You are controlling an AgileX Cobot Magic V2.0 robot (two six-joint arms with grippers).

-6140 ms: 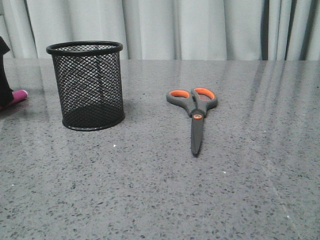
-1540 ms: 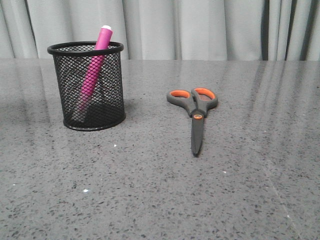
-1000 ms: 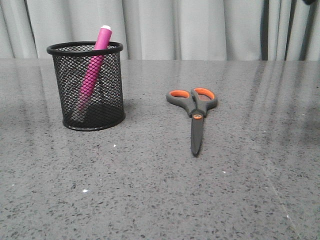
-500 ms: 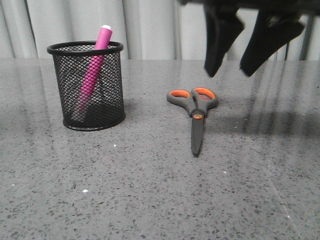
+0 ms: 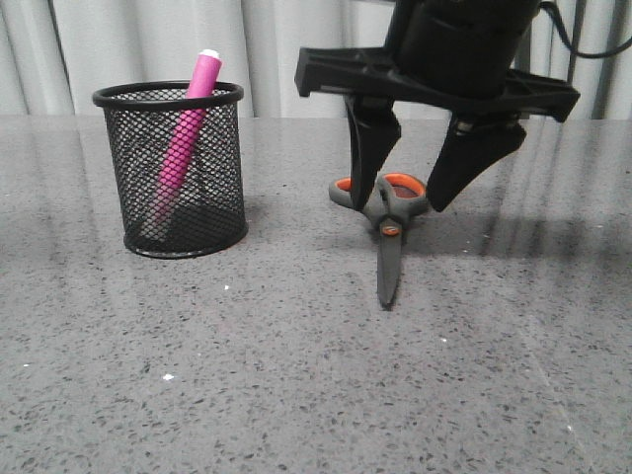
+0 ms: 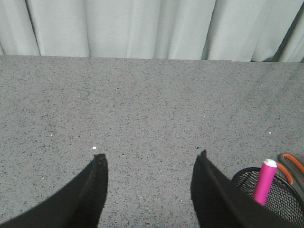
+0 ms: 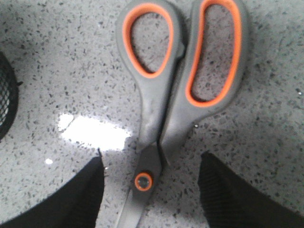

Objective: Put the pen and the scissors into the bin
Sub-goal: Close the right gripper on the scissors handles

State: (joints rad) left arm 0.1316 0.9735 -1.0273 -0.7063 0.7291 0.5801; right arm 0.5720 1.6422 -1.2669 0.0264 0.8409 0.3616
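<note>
Front view: my right claw (image 5: 402, 202) hangs spread wide, fingers straddling the scissors (image 5: 384, 229) flat on the counter (image 5: 316, 375). To its left, the pen (image 5: 186, 128) leans inside the bin (image 5: 176, 168).

Left wrist view: my left claw (image 6: 148, 159) gapes, holding nothing, bin (image 6: 285, 199) beside it.

Right wrist view: scissors' pivot lies between my fingers (image 7: 76, 194).
</note>
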